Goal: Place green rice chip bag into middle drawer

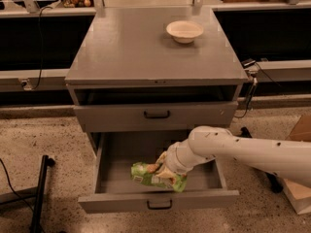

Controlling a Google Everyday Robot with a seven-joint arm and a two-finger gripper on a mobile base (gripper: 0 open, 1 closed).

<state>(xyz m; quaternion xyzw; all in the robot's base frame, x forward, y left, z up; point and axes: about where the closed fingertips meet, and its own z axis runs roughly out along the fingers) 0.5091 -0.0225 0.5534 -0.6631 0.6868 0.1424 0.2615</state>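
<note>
The green rice chip bag (pixel 154 176) lies low inside the open middle drawer (pixel 158 200), near its front wall, tilted slightly down to the right. My gripper (pixel 165 166) reaches in from the right on a white arm and holds the bag's top, its fingers closed on it. The middle drawer is pulled far out, with a small black handle (pixel 159 206) on its front. The grey drawer front one level higher (pixel 156 115) is closed.
A white bowl (pixel 184 31) stands on the cabinet's grey top at the back right. A black stand leg (pixel 40 191) lies on the speckled floor at the left. A cardboard box (pixel 299 193) sits at the right edge. Cables hang by the cabinet's right side.
</note>
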